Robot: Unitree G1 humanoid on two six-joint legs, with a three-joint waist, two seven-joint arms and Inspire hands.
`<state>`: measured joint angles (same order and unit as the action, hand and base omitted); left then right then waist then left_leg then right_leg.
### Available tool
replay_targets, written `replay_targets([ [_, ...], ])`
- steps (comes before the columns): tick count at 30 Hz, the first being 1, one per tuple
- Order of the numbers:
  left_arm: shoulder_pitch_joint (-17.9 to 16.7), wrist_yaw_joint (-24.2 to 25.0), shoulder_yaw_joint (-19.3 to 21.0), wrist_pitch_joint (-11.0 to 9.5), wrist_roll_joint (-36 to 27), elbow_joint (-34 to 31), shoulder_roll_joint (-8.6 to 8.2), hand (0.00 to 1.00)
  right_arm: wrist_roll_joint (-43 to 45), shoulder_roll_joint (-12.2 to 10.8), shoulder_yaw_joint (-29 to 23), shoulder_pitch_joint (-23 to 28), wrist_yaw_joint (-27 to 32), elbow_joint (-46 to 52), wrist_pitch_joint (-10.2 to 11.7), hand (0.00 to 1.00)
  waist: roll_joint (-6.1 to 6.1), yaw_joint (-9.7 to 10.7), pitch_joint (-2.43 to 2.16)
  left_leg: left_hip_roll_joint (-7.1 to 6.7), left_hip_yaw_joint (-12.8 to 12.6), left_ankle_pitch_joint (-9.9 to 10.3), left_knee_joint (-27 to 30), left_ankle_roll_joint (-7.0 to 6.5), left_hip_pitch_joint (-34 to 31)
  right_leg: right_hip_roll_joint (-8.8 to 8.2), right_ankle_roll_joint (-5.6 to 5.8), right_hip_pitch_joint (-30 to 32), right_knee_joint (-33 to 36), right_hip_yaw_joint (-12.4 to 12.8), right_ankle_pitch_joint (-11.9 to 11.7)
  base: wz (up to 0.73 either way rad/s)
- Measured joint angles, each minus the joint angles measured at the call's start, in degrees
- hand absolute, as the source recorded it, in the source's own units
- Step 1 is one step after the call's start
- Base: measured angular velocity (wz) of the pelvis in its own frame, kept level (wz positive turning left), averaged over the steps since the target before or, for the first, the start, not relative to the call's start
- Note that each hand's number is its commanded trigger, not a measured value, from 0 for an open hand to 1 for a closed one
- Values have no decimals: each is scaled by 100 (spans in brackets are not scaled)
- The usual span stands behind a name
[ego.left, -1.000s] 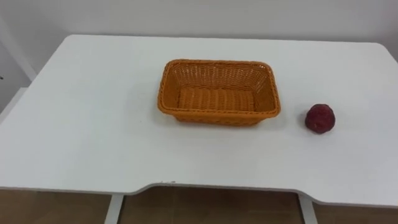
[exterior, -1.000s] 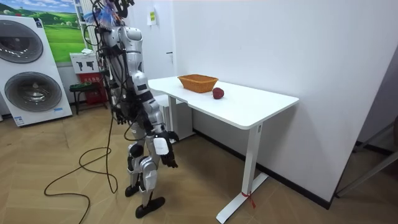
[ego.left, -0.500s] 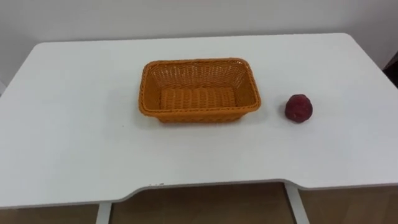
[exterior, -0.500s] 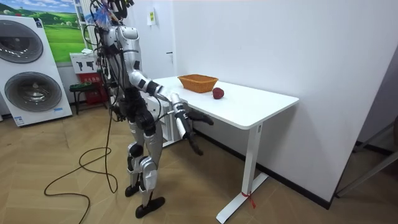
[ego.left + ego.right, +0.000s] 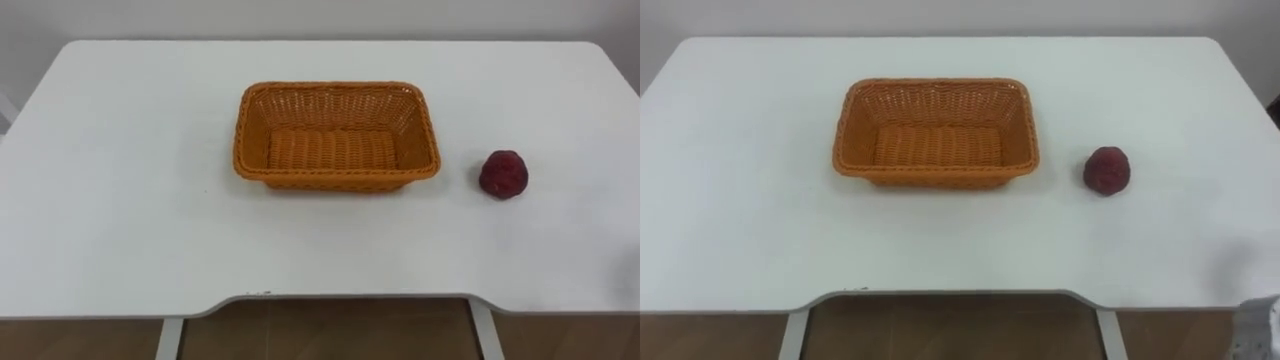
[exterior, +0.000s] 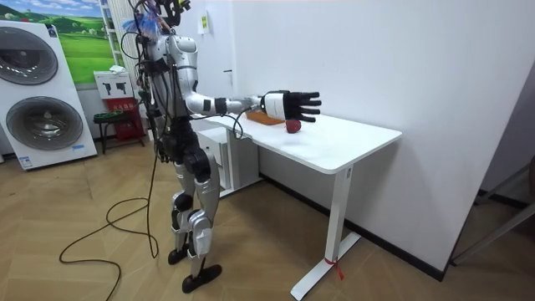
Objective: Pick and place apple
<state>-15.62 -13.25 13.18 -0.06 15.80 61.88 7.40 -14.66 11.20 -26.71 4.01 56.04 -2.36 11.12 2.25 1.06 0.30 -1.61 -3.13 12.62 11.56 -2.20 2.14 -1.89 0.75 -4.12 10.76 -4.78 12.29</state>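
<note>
one dark red apple (bumpy, dull) on the table.

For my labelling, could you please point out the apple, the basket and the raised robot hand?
Apple (image 5: 503, 174): left eye view, middle of its skin.
Basket (image 5: 338, 178): left eye view, near wall.
Right robot hand (image 6: 290, 104): room view, middle of the hand.

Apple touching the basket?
Apart. The left eye view shows a strip of bare table between the apple and the right wall of the basket.
</note>
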Motion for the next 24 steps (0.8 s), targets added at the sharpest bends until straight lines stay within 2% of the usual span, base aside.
replay_targets([
  [3, -4, -8, -48, -28, 4, 1, 1, 0, 181, 4, 296, -8, -249, 100, 2, 0, 25, -33, -6, -1, 10, 0, 6, 0, 25, -1, -1, -39, -4, -6, -1, 0],
  [7, -33, -8, -134, -29, -10, 23, 1, 0, 208, 5, 749, 55, -684, 41, 3, 0, 59, -128, 12, 2, 15, 0, 23, 0, 66, 0, -8, -95, -15, -9, -8, 0],
  [12, -64, -2, -139, -31, 0, 37, 12, 0, 303, 0, 1219, 220, -1525, -209, -82, 0, 18, -162, 6, 1, 50, 1, 24, -2, 7, -4, -8, -81, -11, -51, -26, 4],
  [16, -79, 46, -143, -31, 0, 31, 15, 0, 346, 8, 1225, 238, -1824, -261, -82, 0, 6, -155, -2, 1, 108, 0, 46, 1, -29, -7, -8, -80, -11, -143, -26, 9],
  [24, -75, 273, -186, -30, 8, 16, 42, 0, 372, 58, 1471, 218, -2564, -816, -123, 0, 73, -166, -10, -4, 173, 0, 114, 1, -92, -18, -8, -82, -13, -256, -26, 4],
])
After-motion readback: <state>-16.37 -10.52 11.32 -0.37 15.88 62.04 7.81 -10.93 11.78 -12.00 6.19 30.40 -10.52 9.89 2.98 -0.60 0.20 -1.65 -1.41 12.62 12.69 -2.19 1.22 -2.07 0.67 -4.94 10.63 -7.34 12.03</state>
